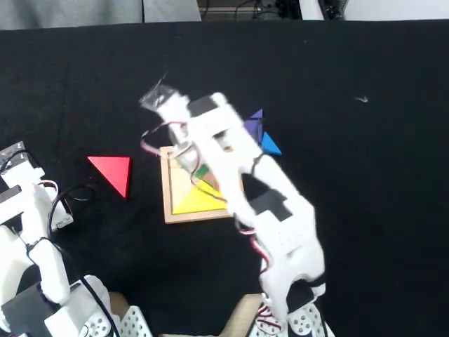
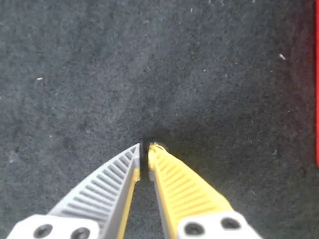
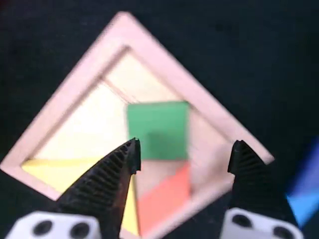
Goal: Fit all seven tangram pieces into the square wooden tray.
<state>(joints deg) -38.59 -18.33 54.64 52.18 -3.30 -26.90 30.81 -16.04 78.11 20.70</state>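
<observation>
The square wooden tray [image 1: 168, 191] lies left of centre in the high view, its pale raised rim framing flat coloured pieces. A yellow triangle [image 1: 195, 201] fills its lower part. In the right wrist view a green square [image 3: 158, 130] sits near the tray's middle, with a red-orange piece [image 3: 167, 191] touching one of its edges; the rest of the floor is light, bare-looking wood.

On the cloth to the left of the tray, apart from it, lies a red triangle [image 1: 112, 170]. To the upper right of the tray are a blue triangle [image 1: 270, 144] and a purple piece [image 1: 255, 125], close together and partly hidden by the arm.

The right arm [image 1: 280, 225], white plastic, stretches from the lower edge of the frame up over the tray. The right gripper [image 3: 184, 154] hangs above the tray, its black ribbed fingers spread wide.

The left arm [image 1: 28, 225] stands in the lower left corner. The left gripper [image 2: 147, 148], one finger grey and one yellow, is pressed together with nothing between, just over the cloth.

The table [image 1: 351, 175] is covered in matte black felt-like cloth flecked with lint. Along the top edge runs a pale strip of room with dark cables [image 1: 259, 8].
</observation>
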